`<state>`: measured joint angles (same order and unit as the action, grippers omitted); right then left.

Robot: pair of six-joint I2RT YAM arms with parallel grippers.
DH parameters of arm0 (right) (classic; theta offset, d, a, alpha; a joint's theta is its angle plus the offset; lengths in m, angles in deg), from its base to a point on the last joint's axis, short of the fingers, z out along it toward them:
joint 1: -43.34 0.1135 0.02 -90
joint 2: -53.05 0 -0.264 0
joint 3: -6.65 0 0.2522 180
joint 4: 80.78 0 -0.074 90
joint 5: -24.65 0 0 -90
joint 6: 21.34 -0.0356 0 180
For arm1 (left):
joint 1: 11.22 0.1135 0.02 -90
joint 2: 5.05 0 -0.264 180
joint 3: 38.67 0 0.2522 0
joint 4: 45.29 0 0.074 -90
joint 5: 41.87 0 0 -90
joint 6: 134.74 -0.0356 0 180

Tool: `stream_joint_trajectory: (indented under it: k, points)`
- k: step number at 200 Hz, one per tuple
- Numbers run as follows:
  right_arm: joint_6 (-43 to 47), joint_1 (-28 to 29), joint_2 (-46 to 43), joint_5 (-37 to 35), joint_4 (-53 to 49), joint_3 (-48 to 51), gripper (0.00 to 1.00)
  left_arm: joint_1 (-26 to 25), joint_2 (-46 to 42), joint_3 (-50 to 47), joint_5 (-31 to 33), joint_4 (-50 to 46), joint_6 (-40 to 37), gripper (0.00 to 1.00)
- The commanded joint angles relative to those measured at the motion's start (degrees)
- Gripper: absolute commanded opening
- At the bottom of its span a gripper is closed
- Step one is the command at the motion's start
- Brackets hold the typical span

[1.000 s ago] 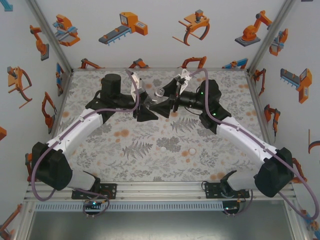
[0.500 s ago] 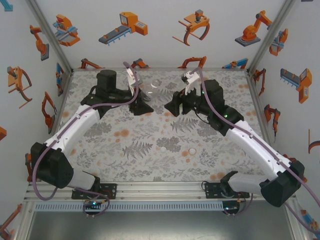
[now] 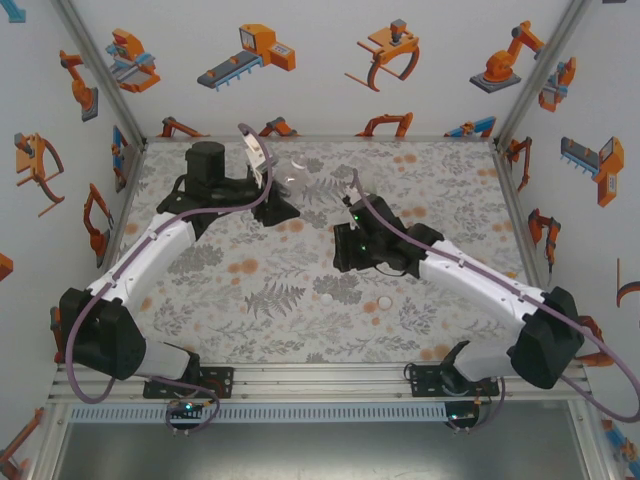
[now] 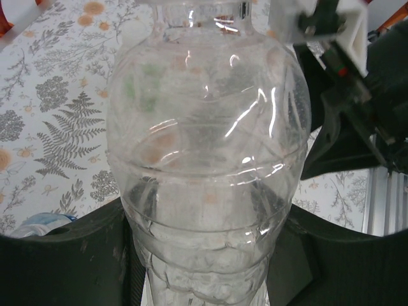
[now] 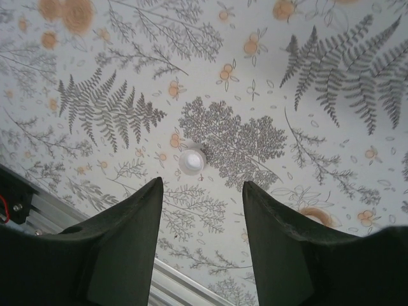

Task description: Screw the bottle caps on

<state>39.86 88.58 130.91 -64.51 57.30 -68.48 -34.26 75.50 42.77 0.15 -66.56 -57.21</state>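
The right tool (image 5: 203, 190), fingers spread and empty, hangs over the desk (image 5: 331, 76). A white cap (image 5: 191, 160) lies just beyond its tips, in line with the gap. The top view adds a second cap (image 3: 384, 302) toward the near edge. The left tool (image 4: 210, 261) pinches the clear bottle (image 4: 207, 127) by the far edge, well apart from both caps.

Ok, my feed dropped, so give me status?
Left gripper shut on clear plastic bottle. Right gripper open, empty, above small round white plastic cap on table. Nothing between.
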Motion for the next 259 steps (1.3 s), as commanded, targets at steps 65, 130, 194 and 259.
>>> stream_joint_trajectory:
  k: [65,130,194,259]
  points:
    - [-6.1,8.3,14.2,-3.7,-1.0,-2.3,0.49,1.3,-2.2,-0.1,14.1,-0.8,0.6,0.00]
    - [-4.4,10.4,22.5,-3.9,-1.3,-5.3,0.50,2.4,-2.6,-0.9,16.0,0.7,1.6,0.00]
    - [-3.8,10.8,26.1,-4.2,-1.8,-6.2,0.45,2.5,-2.7,-0.9,15.8,0.7,1.8,0.00]
    - [-3.7,10.8,27.2,-5.3,-3.0,-7.0,0.37,2.5,-2.9,-1.0,15.2,1.3,2.3,0.00]
